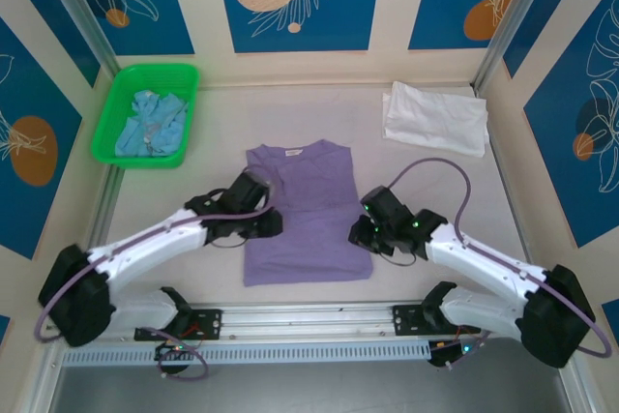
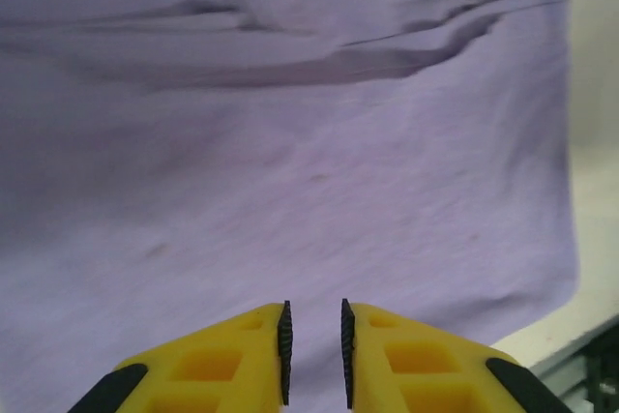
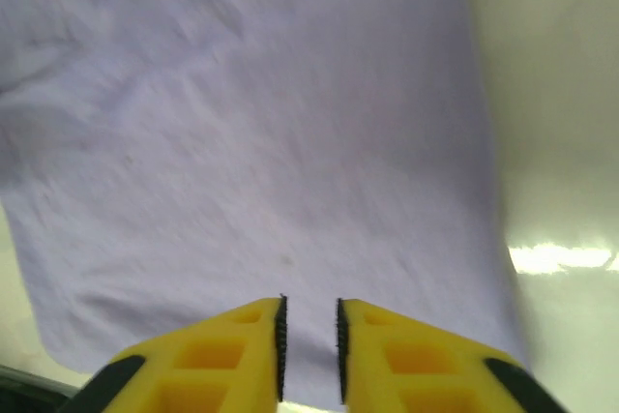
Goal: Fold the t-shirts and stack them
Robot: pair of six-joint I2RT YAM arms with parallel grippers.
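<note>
The lavender-purple t-shirt [image 1: 305, 215] lies flat in the middle of the table with its sleeves folded in, collar at the far end. My left gripper [image 1: 275, 223] hovers at its left edge and my right gripper [image 1: 359, 230] at its right edge. In the left wrist view the left gripper [image 2: 314, 350] is slightly open over the purple cloth [image 2: 290, 162], with nothing between its pads. The right gripper [image 3: 309, 345] is likewise narrowly open above the cloth [image 3: 271, 142] near its hem. A folded white t-shirt [image 1: 435, 118] rests at the back right. The light blue t-shirt [image 1: 150, 125] lies crumpled in the basket.
The green plastic basket [image 1: 118, 103] stands at the back left. Metal frame posts rise at both back corners, and a rail [image 1: 309, 318] runs along the near edge. Bare table [image 3: 551, 94] shows to the right of the purple shirt.
</note>
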